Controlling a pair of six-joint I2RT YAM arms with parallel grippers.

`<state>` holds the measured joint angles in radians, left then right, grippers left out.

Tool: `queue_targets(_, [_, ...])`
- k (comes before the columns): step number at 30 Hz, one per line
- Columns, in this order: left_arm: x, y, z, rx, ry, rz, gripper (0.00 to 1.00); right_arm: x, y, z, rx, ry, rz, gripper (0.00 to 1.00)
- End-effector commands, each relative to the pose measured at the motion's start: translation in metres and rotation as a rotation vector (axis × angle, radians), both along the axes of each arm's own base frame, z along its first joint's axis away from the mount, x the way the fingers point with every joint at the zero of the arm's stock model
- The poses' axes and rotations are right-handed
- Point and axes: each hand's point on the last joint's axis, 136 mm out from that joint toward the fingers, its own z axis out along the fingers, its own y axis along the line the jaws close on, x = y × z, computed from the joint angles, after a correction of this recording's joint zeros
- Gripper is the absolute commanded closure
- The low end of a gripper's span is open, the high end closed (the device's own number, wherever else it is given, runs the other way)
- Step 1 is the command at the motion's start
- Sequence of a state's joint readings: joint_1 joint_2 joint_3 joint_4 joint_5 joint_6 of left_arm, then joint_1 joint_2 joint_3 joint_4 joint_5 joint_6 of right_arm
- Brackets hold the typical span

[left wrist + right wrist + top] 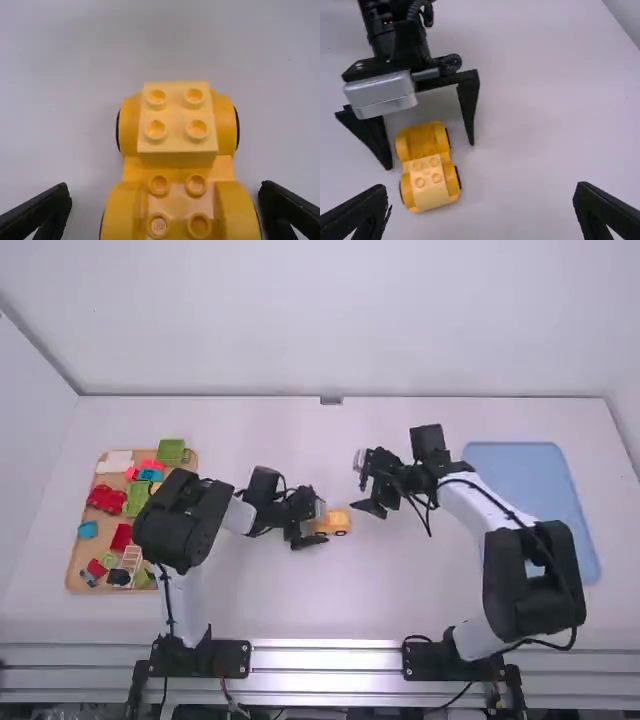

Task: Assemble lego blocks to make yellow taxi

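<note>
The yellow car (pixel 332 523) is in the middle of the table (pixel 400 610), with its wheels down, so it likely won't tip. The left claw (pixel 165 186) is spread wide with a finger on each side of the car, maybe to line it up or keep it straight. The right claw (pixel 481 189) is wide open and empty, to the right of the car. A pale yellow block (pixel 177 117) sits on the car's right end. The low left end has bare bumps, probably for another block from the tray (pixel 76 565) at the left.
</note>
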<state>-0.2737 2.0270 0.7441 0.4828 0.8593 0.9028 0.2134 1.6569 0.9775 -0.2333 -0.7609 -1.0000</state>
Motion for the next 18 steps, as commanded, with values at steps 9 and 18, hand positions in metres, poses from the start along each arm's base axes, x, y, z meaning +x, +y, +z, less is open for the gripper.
queue_targets(9, [0.015, 0.032, 0.072, -0.065, 0.0, 0.116, 0.01, 0.006, -0.001, -0.002, -0.032, 0.005, -0.039, 0.01])
queue_targets(18, [0.015, 0.124, 0.143, 0.016, -0.007, 0.439, 0.01, 0.015, 0.001, 0.003, -0.02, -0.045, -0.04, 0.01])
